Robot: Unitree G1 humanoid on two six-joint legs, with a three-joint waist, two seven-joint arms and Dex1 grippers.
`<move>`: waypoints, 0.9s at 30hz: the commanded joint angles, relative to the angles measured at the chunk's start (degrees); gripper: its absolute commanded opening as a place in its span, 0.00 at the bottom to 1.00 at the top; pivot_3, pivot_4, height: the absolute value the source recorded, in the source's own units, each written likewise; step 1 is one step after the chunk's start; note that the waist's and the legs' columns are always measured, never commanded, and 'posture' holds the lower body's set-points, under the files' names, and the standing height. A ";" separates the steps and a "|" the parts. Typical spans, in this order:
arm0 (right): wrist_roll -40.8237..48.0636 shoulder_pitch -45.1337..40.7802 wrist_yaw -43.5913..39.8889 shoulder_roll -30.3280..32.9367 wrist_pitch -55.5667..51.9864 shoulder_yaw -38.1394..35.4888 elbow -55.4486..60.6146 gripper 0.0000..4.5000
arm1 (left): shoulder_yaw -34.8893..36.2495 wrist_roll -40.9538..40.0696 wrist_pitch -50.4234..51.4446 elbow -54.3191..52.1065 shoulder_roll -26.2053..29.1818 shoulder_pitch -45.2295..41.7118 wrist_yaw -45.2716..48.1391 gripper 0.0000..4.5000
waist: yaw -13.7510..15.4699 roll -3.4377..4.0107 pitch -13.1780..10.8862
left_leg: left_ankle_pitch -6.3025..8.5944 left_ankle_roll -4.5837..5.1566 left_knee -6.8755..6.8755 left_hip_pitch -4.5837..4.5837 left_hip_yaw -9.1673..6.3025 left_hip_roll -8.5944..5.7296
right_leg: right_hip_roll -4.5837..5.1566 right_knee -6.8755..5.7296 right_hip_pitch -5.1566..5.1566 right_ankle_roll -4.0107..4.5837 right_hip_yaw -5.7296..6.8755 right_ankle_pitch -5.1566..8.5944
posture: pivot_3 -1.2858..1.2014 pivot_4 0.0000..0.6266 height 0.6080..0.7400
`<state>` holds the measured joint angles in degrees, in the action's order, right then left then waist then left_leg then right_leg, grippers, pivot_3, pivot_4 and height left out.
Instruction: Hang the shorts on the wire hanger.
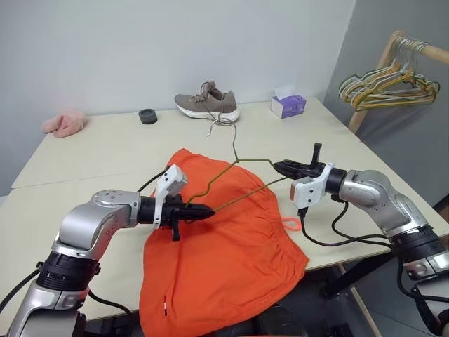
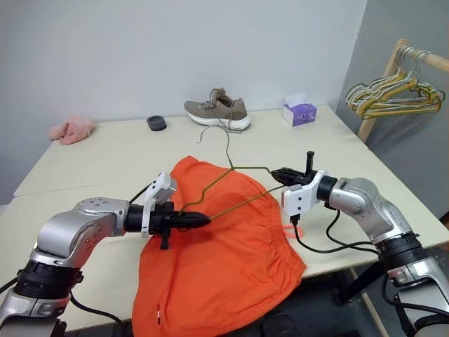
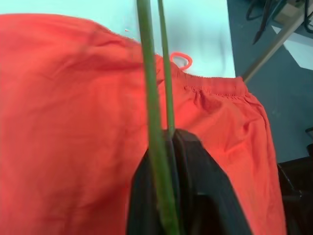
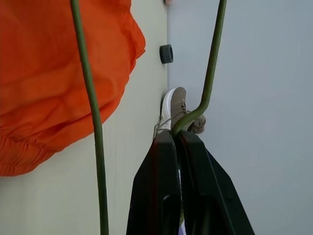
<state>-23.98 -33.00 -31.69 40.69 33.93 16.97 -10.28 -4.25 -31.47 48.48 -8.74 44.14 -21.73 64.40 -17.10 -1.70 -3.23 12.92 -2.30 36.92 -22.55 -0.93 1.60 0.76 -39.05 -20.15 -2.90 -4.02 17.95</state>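
Note:
The bright orange shorts lie spread on the table, their lower part hanging over the near edge. Above them the thin olive-green wire hanger is held upright between my two grippers, its hook pointing up. My left gripper is shut on the hanger's left corner; the left wrist view shows two wire strands running into the shut fingers over the shorts. My right gripper is shut on the right corner, where the wire bends into the fingertips.
At the back of the table stand a tan shoe, a purple tissue box, a black ring and a pink fuzzy cloth. A wooden rail with bunched hangers stands at the far right, beyond the table edge.

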 commanded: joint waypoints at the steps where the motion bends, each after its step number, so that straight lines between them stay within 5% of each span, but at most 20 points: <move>1: 1.95 -0.39 -1.24 -0.31 0.38 -0.84 3.16 0.00 | 0.70 -0.85 -0.44 -2.00 0.67 -0.23 0.42 0.01 | -0.09 0.00 0.00 | 0.00 0.00 0.00 0.00 0.00 0.00 | 0.00 0.00 0.00 0.00 -0.01 0.00 | 0.41 0.00 1.00; 6: 6.71 2.22 -4.53 -0.44 -0.28 -0.98 6.45 0.06 | 0.50 -0.05 -1.46 -2.22 0.74 0.37 -0.17 0.00 | -0.16 0.00 0.00 | 0.00 0.00 -0.01 0.00 -0.01 0.00 | 0.00 0.00 0.00 0.01 0.01 0.00 | 0.41 0.00 1.00; 11: 16.36 4.91 -12.34 0.39 -7.98 -1.76 11.44 0.40 | -0.64 2.44 -4.40 -2.66 1.19 0.94 -0.17 0.00 | -0.24 0.00 0.00 | 0.00 0.00 0.02 0.03 -0.01 0.00 | 0.00 0.00 0.05 0.00 0.01 0.00 | 0.41 0.00 1.00; 18: 32.71 9.05 -22.67 4.94 -34.56 -7.43 22.63 0.96 | -3.59 9.58 -13.21 -1.42 2.55 0.79 0.07 0.00 | -0.17 0.00 0.00 | 0.00 0.00 0.03 0.02 -0.03 0.00 | 0.02 0.01 0.06 0.00 0.04 0.00 | 0.40 0.00 1.00; 27: 41.74 9.07 -26.97 11.76 -58.68 -10.89 32.63 1.00 | -6.89 15.77 -21.05 -0.42 3.48 0.37 2.10 0.00 | -0.31 0.00 0.00 | 0.00 0.00 0.00 0.01 0.00 0.01 | 0.03 0.03 0.01 -0.03 0.03 0.02 | 0.39 0.00 1.00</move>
<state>16.63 -22.90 -57.72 51.50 -21.45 6.96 20.19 -11.21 -16.21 29.05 -8.54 47.08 -20.20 65.88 -17.41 -1.69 -3.22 12.92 -2.30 36.92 -22.57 -0.92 1.61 0.79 -39.02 -20.17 -2.92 -4.00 17.97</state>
